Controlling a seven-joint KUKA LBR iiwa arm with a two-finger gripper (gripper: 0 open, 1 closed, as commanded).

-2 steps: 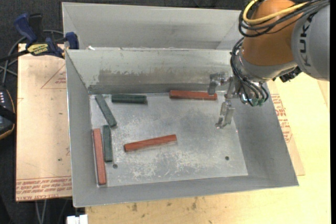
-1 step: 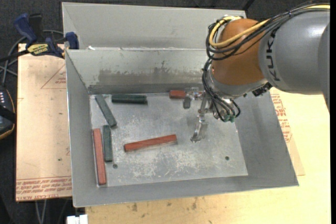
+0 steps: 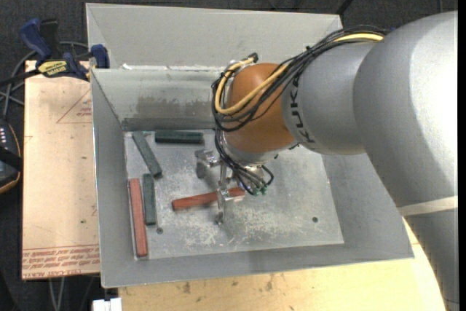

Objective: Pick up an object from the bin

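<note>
We see the gripper (image 3: 221, 205) low over the floor of the bin (image 3: 291, 223), right at a flat reddish-brown stick (image 3: 195, 202) that lies almost crosswise under it. The longer part of the stick runs out to the gripper's left and a short end shows on its right. The orange cover (image 3: 255, 111) and the cables (image 3: 240, 87) block our line onto the tool, so we cannot tell how wide the gripper stands or whether it already has the stick. It seems to meet the stick toward its right end rather than at the middle. To do this step well, we would close across the stick's narrow width and make sure the grip is firm. We would then lift straight up, since an off-centre hold may let the long left end droop or swivel. The other pieces should not interfere. A dark green bar (image 3: 178, 137) lies up and to the left, a grey-green bar (image 3: 148, 155) farther left, and a dark bar (image 3: 149, 200) beside a long red bar (image 3: 137, 221) farthest left, all well apart from the gripper. The only writing we can read is the lettering (image 3: 300, 113) on the grey arm (image 3: 357, 98), which we take to be KUKA.
</note>
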